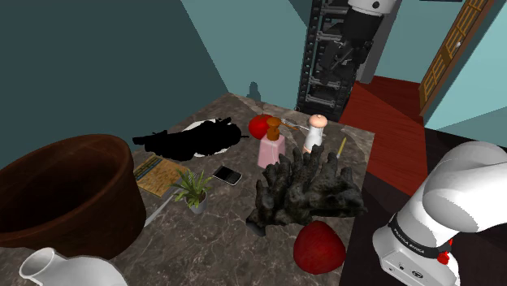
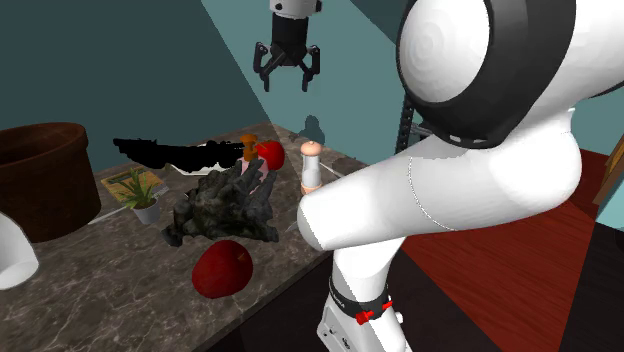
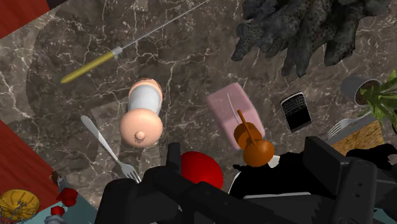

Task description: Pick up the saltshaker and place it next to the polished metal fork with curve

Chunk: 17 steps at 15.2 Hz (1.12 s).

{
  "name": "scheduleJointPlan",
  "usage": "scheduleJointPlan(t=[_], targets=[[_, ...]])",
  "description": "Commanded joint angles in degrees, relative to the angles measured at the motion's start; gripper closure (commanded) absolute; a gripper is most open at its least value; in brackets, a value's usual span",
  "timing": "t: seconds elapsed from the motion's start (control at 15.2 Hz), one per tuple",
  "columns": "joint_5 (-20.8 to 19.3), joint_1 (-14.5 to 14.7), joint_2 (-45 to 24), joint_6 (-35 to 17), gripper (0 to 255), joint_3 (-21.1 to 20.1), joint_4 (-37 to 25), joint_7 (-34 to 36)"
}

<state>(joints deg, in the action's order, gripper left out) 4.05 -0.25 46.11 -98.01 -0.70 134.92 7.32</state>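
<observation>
The jaws hang apart, well above the dark, white-veined marble counter [image 3: 191, 70]. Below them and touching neither, the saltshaker [image 3: 145, 113] stands upright: a smooth white cylinder with a rounded peach cap. The slim, shiny metal fork [image 3: 105, 144] lies flat just beside it. Under the gap between the jaws sit a glossy red ball [image 3: 202, 170] and a pink, blocky bottle [image 3: 230, 108] with a round brown stopper.

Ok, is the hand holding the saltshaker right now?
No, the hand hangs open high above the marble table, and the saltshaker stands free on it.
</observation>
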Motion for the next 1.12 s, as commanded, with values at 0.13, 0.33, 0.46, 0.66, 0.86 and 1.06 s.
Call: scheduleJointPlan(t=[0.13, 0.33, 0.46, 0.66, 0.86, 1.06], targets=[[-0.42, -0.18, -1.47, -2.4, 0, 2.04, 1.91, -2.65], [-1.0, -0.44, -4.32, -6.07, 0, 5.11, 4.24, -6.66], [-1.29, -0.59, -6.66, -8.56, 0, 7.14, 5.43, -9.38], [-1.5, -0.74, -10.82, -12.29, 0, 10.16, 6.65, -13.57], [-1.34, -0.71, -15.73, -15.98, 0, 13.17, 7.17, -17.91], [-0.63, -0.46, -21.32, -19.52, 0, 16.12, 6.97, -22.48]])
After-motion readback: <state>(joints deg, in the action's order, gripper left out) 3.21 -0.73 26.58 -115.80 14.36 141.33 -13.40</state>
